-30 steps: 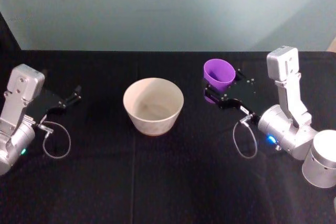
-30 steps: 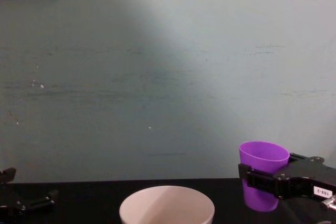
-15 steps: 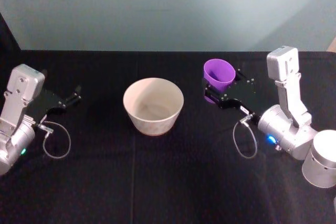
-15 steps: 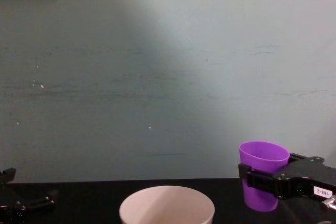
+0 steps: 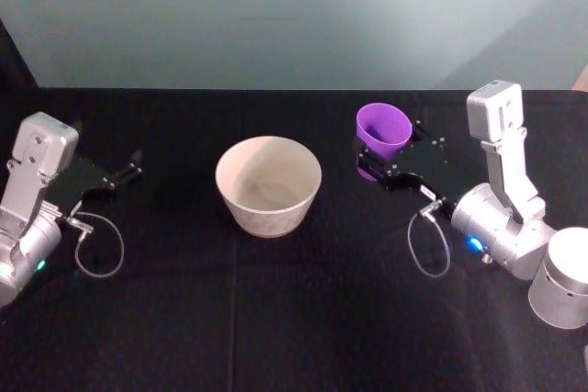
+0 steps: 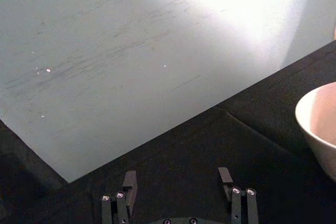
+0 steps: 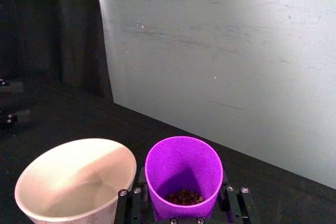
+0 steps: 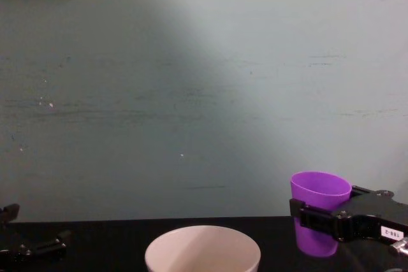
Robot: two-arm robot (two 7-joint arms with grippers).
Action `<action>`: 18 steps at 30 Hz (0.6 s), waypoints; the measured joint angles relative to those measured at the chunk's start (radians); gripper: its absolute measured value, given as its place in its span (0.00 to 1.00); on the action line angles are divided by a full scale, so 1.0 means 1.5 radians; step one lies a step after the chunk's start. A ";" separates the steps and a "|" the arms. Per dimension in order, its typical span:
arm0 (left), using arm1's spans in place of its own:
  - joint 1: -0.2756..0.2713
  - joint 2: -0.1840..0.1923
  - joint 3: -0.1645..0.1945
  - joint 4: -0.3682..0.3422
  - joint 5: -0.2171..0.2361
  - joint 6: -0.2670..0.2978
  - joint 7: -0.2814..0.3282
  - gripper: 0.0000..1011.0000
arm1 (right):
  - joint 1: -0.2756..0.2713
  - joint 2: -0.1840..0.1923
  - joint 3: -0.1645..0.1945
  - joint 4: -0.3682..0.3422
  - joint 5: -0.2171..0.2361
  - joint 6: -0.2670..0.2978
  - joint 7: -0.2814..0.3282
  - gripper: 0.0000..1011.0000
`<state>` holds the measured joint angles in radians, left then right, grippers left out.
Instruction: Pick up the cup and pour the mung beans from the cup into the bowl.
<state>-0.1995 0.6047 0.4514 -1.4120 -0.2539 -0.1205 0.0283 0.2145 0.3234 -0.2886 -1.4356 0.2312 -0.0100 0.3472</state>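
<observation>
My right gripper (image 5: 390,149) grips the cup (image 5: 384,128) to the right of the bowl (image 5: 268,185), and a strip of bare black table (image 5: 303,319) separates the two, so that way is open. The bowl's wide rim is the one thing standing mid-table. Left of it, bare table runs to my left gripper (image 5: 136,164), resting with fingers spread. The wall (image 5: 294,16) closes the far side.
</observation>
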 joint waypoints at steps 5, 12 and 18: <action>0.000 0.000 0.000 0.000 0.000 0.000 0.000 0.99 | 0.000 0.000 0.000 0.000 0.000 0.000 0.000 0.72; 0.000 0.000 0.000 0.000 0.000 0.000 0.000 0.99 | 0.000 0.000 0.000 0.000 0.000 0.000 0.000 0.72; 0.000 0.000 0.000 0.000 0.000 0.000 0.000 0.99 | 0.009 0.009 -0.006 -0.007 -0.015 0.028 -0.004 0.72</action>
<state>-0.1995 0.6047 0.4514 -1.4120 -0.2539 -0.1205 0.0283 0.2287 0.3369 -0.2982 -1.4459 0.2084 0.0313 0.3409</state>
